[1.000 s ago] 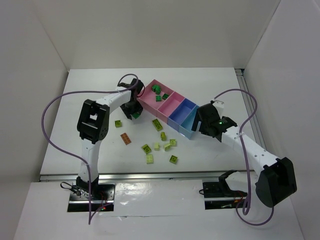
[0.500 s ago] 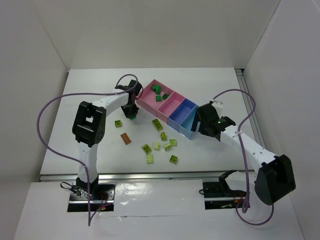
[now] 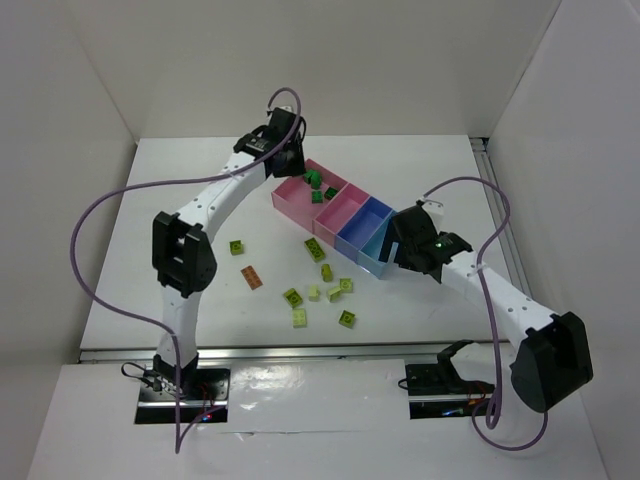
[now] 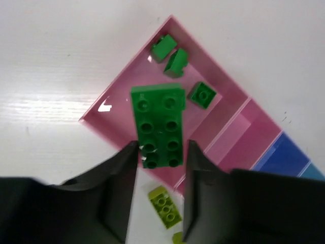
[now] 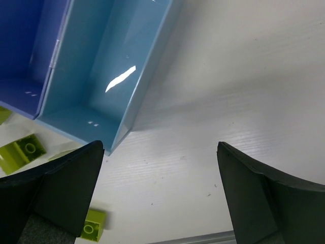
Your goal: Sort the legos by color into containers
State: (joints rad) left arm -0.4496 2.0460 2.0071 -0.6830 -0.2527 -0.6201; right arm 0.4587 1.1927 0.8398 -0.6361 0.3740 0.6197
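Dark green eight-stud plastic brick (image 4: 157,122) was up in the air over the end pink plastic bin (image 4: 114,113), pinched at one short end by the left gripper (image 4: 162,147). Jaws were nearly together and looked closed on the brick's long sides, w/ most of its length sticking out past the fingertips. That bin already had four small dark green pieces (image 4: 176,62) toward its far end.

Next along the row: second pink bin (image 4: 238,137), periwinkle blue bin (image 5: 25,46), light blue bin (image 5: 96,76). Nothing visible in the parts I could see.

Right gripper (image 5: 161,147) hung wide open w/ nothing in it, over the white table (image 5: 228,76) just beside the light blue bin's corner. Loose lime bricks (image 3: 327,271) and one orange-brown brick (image 3: 251,277) lay scattered on the table in front of the bins, apart from both grippers.

Risks, imo:
- The held end sat about over the bin's near wall. If released there, the brick could clip the rim and tip out onto the table.
- One-end grip, so the brick could pivot or slip before release.
- Right arm was parked close to the row. Any drift could shove the bins and spoil the drop.
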